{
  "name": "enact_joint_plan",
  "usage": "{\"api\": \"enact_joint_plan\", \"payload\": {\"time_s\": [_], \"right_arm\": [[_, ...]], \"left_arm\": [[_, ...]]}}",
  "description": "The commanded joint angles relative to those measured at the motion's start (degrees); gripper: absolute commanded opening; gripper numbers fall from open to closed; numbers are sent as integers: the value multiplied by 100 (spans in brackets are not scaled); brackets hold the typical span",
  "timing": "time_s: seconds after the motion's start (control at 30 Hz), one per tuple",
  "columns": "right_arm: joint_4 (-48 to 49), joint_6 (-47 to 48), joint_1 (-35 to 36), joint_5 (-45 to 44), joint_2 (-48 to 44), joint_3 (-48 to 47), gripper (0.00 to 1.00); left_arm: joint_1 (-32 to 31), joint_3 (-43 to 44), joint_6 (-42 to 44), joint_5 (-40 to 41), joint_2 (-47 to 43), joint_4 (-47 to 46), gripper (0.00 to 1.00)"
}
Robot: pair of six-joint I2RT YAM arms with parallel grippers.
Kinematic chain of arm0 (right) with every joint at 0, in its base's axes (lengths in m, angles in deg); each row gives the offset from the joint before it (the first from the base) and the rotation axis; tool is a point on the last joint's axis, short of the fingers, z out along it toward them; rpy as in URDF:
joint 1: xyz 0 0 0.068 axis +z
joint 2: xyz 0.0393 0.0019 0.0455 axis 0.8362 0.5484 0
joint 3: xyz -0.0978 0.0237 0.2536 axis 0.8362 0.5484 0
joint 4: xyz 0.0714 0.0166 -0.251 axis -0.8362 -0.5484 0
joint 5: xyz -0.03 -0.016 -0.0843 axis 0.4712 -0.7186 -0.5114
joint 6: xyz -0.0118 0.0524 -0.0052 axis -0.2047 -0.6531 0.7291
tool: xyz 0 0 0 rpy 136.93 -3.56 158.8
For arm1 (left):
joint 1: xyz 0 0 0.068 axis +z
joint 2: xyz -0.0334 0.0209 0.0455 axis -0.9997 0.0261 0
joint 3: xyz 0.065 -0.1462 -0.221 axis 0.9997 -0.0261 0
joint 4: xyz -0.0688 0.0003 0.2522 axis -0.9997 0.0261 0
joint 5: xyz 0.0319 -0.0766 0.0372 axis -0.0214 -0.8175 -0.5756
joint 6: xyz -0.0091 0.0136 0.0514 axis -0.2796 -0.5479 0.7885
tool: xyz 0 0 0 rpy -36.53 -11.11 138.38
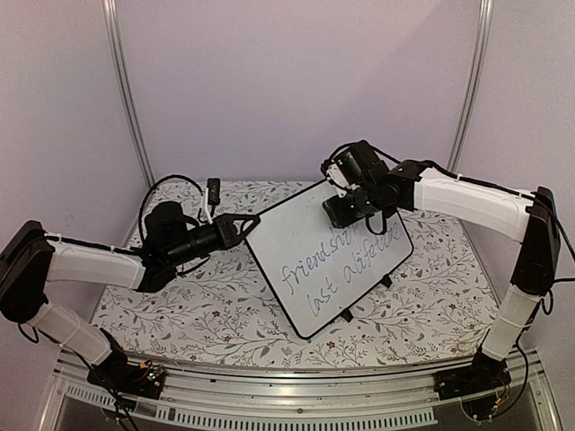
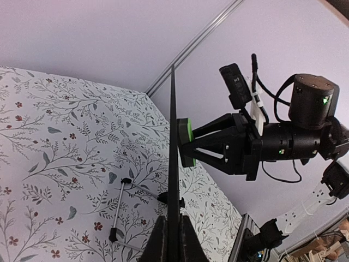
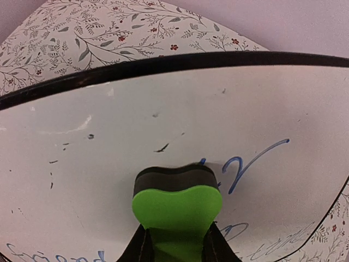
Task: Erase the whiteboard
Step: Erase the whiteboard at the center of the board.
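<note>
Currently, right pincer [image 3: 175, 243] holds eraser [image 3: 177, 210] against whiteboard [image 3: 163, 117]

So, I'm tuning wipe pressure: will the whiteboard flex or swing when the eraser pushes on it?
Probably stiff: seen edge-on, the whiteboard looks straight with the eraser against it. It may pivot, since the left jaws pinch just one edge. Its thin profile suggests it is light.

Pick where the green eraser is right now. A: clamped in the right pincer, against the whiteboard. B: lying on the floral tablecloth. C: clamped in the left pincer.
A: the right wrist view shows the right pincer shut on the green eraser, its dark face against the whiteboard.
</note>
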Motion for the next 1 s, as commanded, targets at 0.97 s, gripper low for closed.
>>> {"api": "enact_joint_plan", "payload": {"time_s": [0.97], "right_arm": [[16,97,-242,161,253,-113,0]], "left_arm": [[-99,-30,362,-369,-1,-347,0]]}}
